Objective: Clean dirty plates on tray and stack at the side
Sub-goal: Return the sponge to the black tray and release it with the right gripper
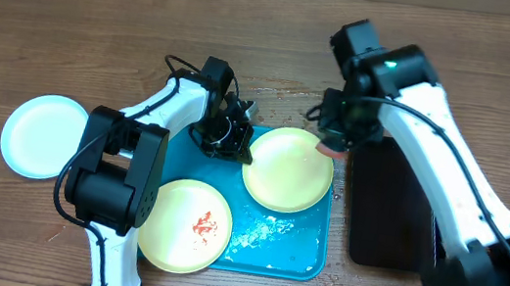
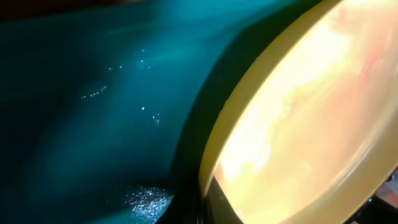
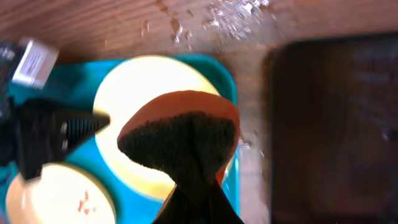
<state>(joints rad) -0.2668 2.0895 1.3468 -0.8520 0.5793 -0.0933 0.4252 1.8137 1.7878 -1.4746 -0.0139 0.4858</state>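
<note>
The large turquoise-blue rectangular plastic tray (image 1: 273, 242) lies at the middle of the brown wooden table (image 1: 101, 34), and its bare floor looks wet. Two pale yellow round plastic plates are on it. The far yellow plate (image 1: 288, 169) sits at the tray's far right corner, and no red shows on its face. The near yellow plate (image 1: 185, 225) hangs over the tray's near left corner and has a red sauce smear near its middle.

The left gripper (image 1: 236, 139) reaches over the tray's far edge. Its jaws are together, pinched on the far yellow plate's left rim, which fills the left wrist view close up.

The right gripper (image 1: 334, 144) is clamped on an orange-red sponge with a dark scouring face (image 3: 180, 137). The sponge hangs over the right edge of the far yellow plate, though contact cannot be judged.

A pale blue-white round plastic plate (image 1: 42, 135) rests on the table, left of the tray and apart from it. A smaller black rectangular tray (image 1: 390, 205) lies just right of the turquoise one. Water droplets (image 3: 230, 12) speckle the wood beyond both trays.
</note>
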